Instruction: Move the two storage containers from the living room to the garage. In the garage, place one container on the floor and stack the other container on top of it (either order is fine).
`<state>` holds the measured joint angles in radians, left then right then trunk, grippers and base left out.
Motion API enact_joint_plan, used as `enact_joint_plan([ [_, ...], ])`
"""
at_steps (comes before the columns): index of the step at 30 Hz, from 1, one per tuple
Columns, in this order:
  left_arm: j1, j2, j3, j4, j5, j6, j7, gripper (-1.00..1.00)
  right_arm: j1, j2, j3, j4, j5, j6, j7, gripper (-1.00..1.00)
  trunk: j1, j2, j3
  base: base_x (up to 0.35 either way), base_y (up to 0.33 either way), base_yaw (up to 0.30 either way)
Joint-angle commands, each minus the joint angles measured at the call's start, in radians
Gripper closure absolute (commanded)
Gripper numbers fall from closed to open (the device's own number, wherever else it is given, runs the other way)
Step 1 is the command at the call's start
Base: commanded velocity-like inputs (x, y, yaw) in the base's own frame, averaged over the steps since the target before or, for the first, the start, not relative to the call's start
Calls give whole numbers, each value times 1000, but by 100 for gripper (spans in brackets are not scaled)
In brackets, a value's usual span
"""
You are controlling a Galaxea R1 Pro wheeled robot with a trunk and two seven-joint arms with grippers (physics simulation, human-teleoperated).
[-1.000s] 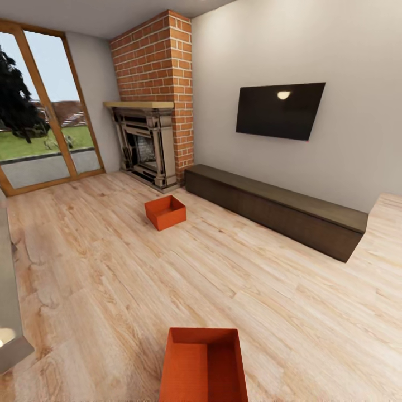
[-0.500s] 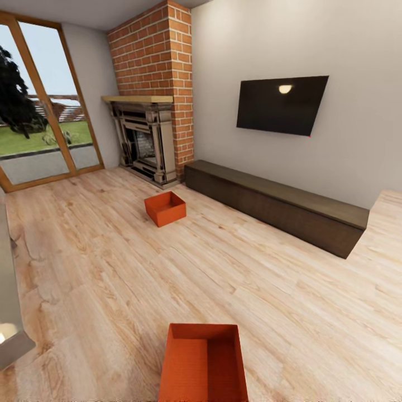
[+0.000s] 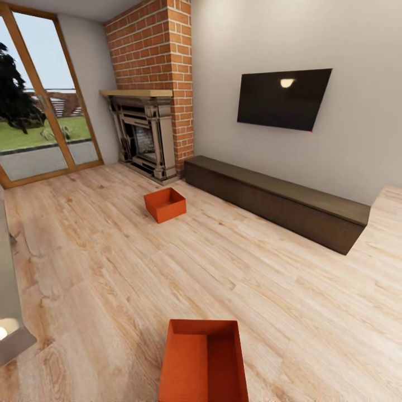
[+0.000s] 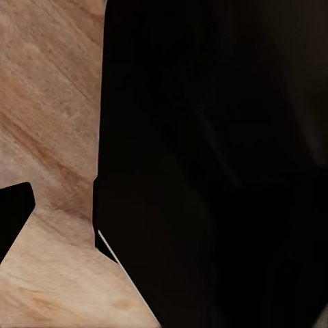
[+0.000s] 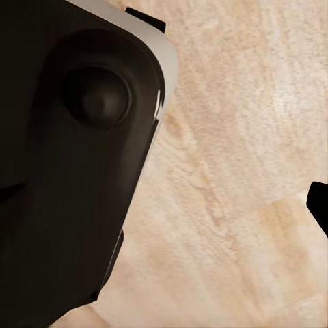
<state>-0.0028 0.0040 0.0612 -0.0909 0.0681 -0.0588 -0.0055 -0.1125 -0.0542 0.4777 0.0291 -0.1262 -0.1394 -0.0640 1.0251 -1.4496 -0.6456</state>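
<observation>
- Head view: the whole picture has shifted against the earlier ones, so the camera is moving, not the things. The near storage container [image 3: 204, 362] now shows more of itself at the robot's feet on the wood plank floor [image 3: 268, 268]; the far storage container [image 3: 164, 204] lies by the fireplace [image 3: 142, 139], near the long dark cabinet [image 3: 279, 201]. Both remain in the living room, nothing lifted; I judge the robot is lining up on the near bin.
- Left wrist view: dark robot body over planks; whether this claw is spread or pressed together, I cannot tell.
- Right wrist view: the same, dark housing above the planks; claw state cannot be told.
</observation>
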Motion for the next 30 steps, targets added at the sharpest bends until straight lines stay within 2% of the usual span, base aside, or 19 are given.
enact_joint_plan([
  [1,0,0,5,0,6,-2,-1,-100,-1,1,9,3,-10,-6,0,-100,0,0,-2,0,0,0],
  [30,0,2,5,0,6,-3,-1,-100,-1,2,7,3,-10,-6,0,-100,0,0,-48,0,0,0],
])
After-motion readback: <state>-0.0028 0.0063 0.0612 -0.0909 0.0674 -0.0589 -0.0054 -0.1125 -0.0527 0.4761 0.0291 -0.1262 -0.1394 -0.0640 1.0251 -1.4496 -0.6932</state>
